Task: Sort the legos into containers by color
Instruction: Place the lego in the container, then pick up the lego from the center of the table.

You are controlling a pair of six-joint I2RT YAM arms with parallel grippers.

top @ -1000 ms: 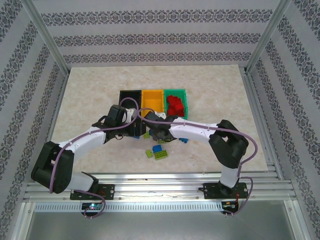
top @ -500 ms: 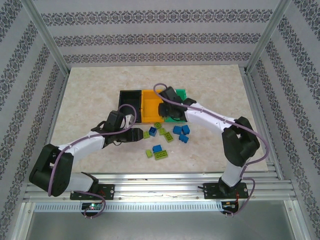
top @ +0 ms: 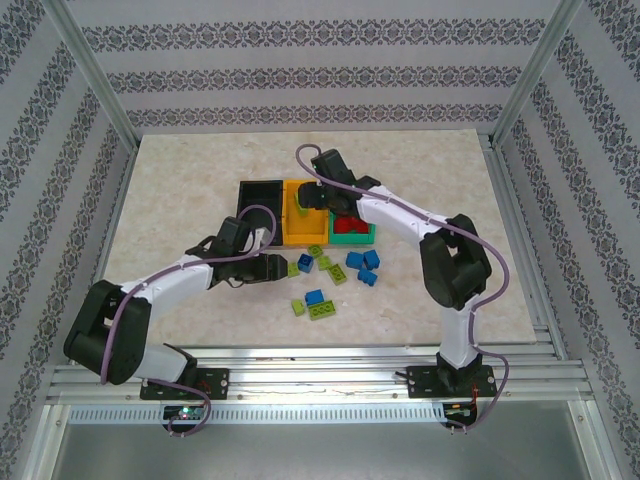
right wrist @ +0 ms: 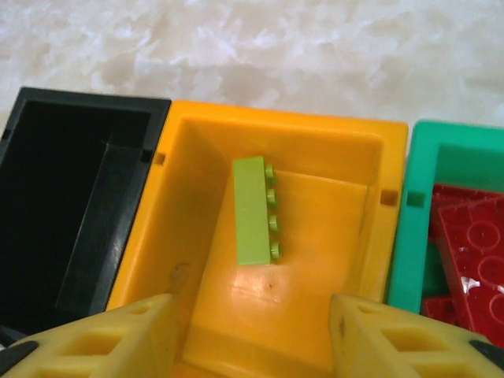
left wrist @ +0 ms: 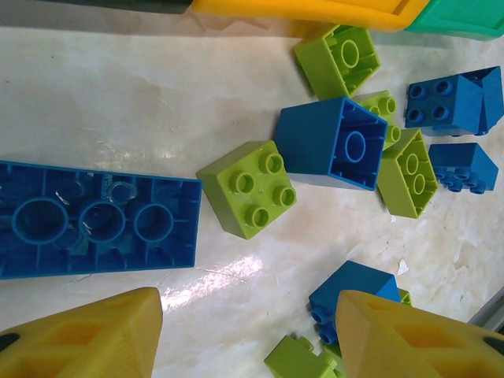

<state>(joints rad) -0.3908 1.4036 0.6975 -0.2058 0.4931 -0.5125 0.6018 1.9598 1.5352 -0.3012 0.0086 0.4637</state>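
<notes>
My right tool [right wrist: 252, 335] hangs over the orange-yellow bin [right wrist: 197, 157], with its fingers apart and holding nothing. One long lime brick [right wrist: 253, 211] lies on its side inside this bin, in the centre of the right wrist frame. The black bin [right wrist: 87, 96] stands just beside it at the left. The green bin [right wrist: 408, 205], with red bricks [right wrist: 472, 252] inside, stands at the right.

My left tool [left wrist: 248, 331] is low over the table [left wrist: 118, 94], with fingers also apart and nothing between them. A long blue brick [left wrist: 94, 216] lies studs down at the left of that frame, near a square lime brick [left wrist: 248, 189]. Other loose bricks [left wrist: 331, 142], blue and lime, lie at the right.
</notes>
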